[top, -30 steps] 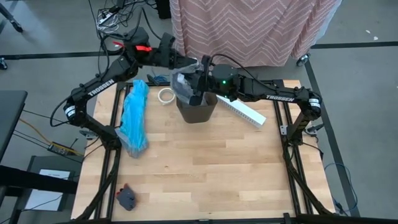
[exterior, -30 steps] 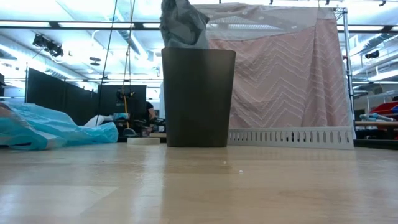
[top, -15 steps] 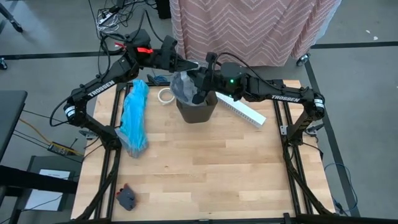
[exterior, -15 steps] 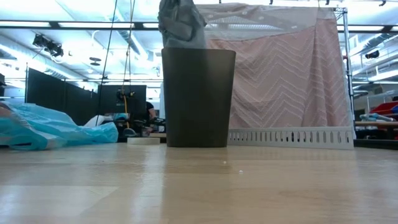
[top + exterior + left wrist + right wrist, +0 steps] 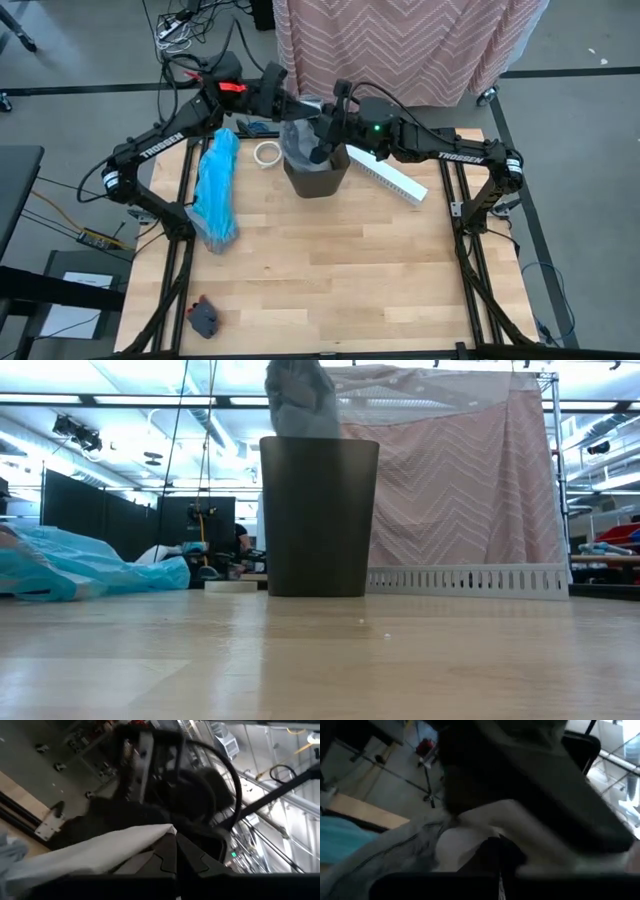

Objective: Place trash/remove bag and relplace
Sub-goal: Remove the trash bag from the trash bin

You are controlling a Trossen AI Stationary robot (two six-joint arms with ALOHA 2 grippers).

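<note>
Both arms' fingers, left (image 5: pixel 300 106) and right (image 5: pixel 322 152), pinch the grey bag (image 5: pixel 298 138) above the bin (image 5: pixel 316 176); apparently to lift it out.

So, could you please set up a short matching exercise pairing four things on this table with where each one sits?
Things:
1. grey bag
2. turquoise bag
3. tape ring
4. long white box

Places:
A. flat on the table's left side
B. between the turquoise bag and the bin
C. right of the bin
D. bunched above the bin's mouth

Pairs: 1-D, 2-A, 3-B, 4-C
</note>
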